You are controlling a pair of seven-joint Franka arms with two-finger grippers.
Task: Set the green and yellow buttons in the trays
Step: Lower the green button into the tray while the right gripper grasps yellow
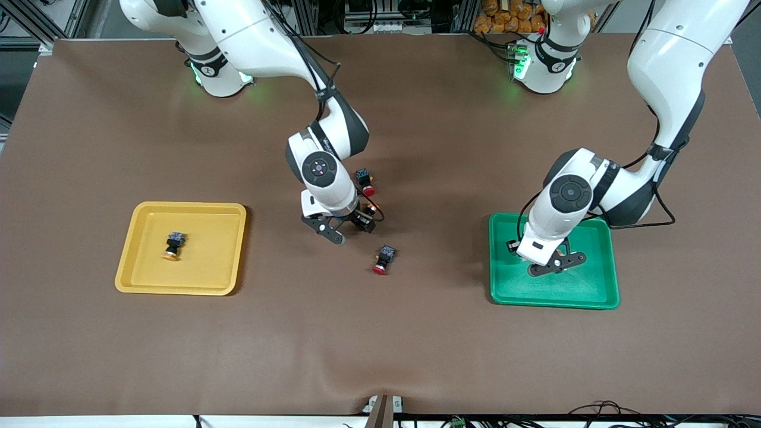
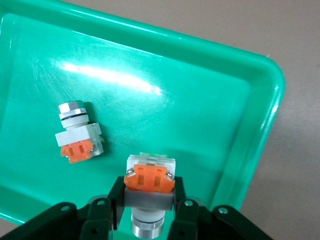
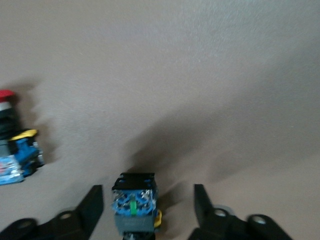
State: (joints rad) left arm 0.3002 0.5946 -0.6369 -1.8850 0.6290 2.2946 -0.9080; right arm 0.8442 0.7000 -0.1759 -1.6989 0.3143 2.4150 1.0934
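Sitting between open right jaws: yellow button [image 3: 135, 207]; grey-white button [image 2: 149, 192] clamped in left jaws.

Brown table [image 1: 416, 345] carries two trays well apart — yellow tray [image 1: 229, 249] toward the right arm's end, green tray [image 1: 600, 291] toward the left arm's end. Between them, directly on the surface, lie two red-capped buttons: one [image 1: 384, 260] nearer the front camera, the other [image 1: 365, 181] farther (both on their sides). A black-bodied button [image 3: 135, 202] with a blue block also rests on the surface, between those two.
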